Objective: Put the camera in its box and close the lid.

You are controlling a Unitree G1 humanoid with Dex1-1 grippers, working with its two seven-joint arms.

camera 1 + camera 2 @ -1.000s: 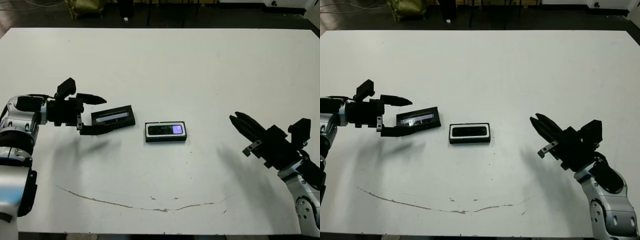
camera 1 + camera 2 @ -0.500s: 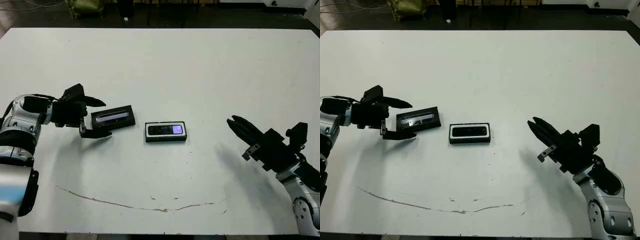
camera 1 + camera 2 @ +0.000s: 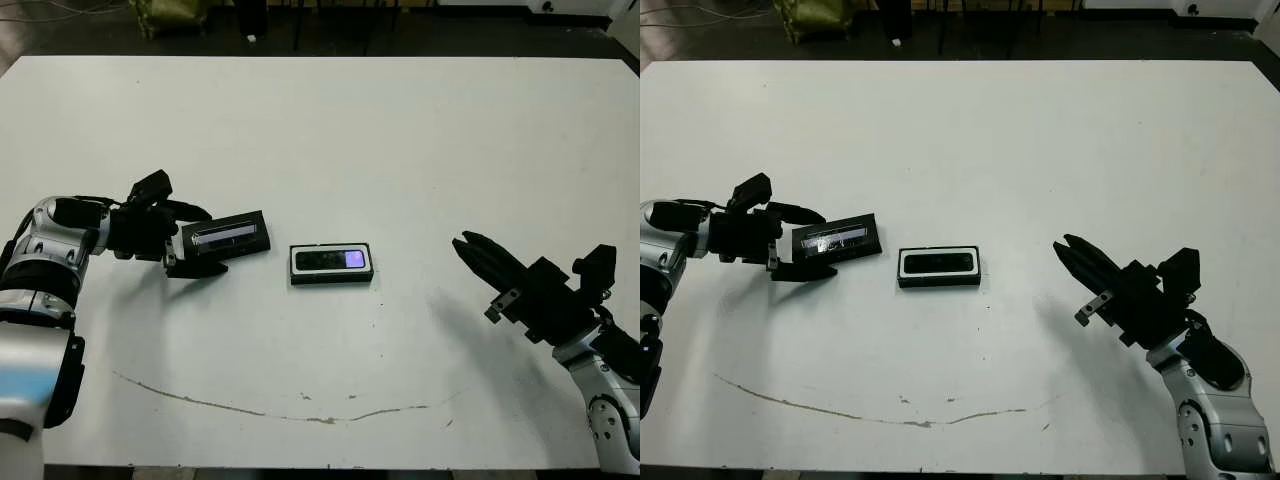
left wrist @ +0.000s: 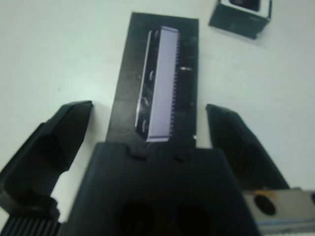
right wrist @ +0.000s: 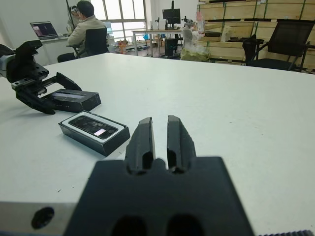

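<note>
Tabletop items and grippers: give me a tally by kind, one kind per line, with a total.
Lid, black with a glossy strip, flat on the table: 1
Box, white-lined: 1
Camera, lying inside the box: 1
Grippers, left gripper open around the lid's end, right gripper shut, off to the side: 2
Total: 5
</note>
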